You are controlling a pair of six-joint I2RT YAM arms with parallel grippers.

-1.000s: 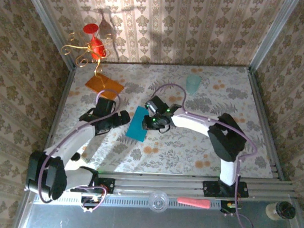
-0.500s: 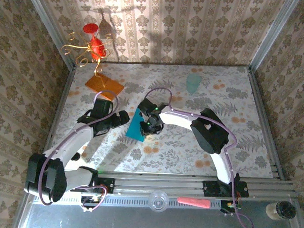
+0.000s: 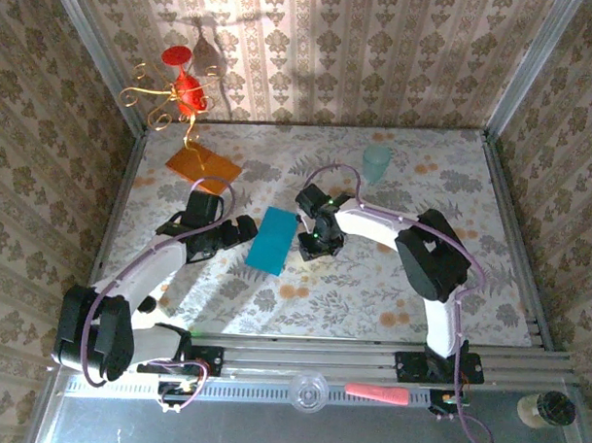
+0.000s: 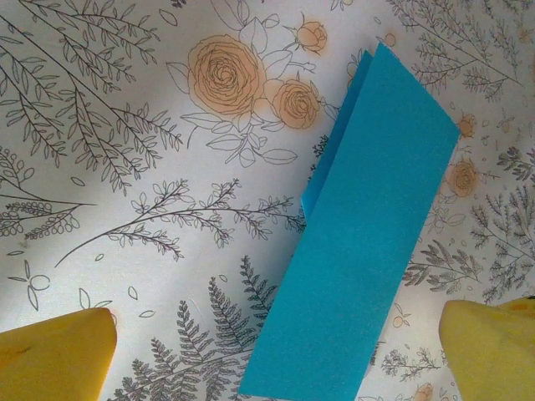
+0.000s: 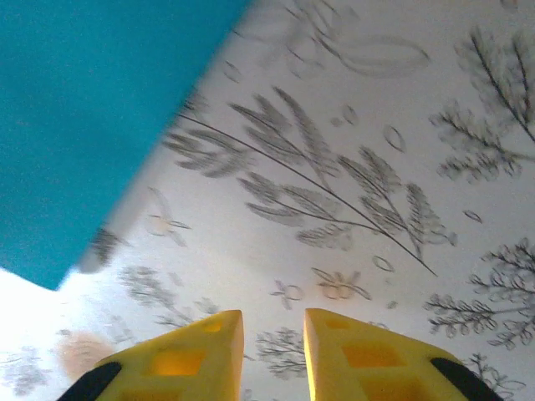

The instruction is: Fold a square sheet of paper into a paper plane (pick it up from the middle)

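Looking down from above, the blue paper (image 3: pixel 272 240) lies flat on the flowery bench (image 3: pixel 371 292) right between the two arms. It's already folded in half into a long strip, so it isn't a plane yet. Its long axis runs roughly far-to-near, with the far end tipped a bit toward the right arm.

The left gripper (image 3: pixel 242 229) sits just beside the strip's left long edge, pretty much touching it from that angle. Its yellow fingers (image 4: pixel 54 355) are spread wide with nothing in them. In the left wrist view the paper (image 4: pixel 368 242) runs diagonally up and away, with its near end sitting in the gap between them. The top layer looks slightly lifted along the left edge, so the crease probably isn't pressed hard.

The right gripper (image 3: pixel 310 246) is just off the opposite long edge. In its own camera the fingers (image 5: pixel 201 351) are only a sliver apart and empty, and the paper (image 5: pixel 92 109) sits up and to the left of them, not touching.

So both arms flank the strip side-on, and the left one looks better lined up to pin or pinch it next.
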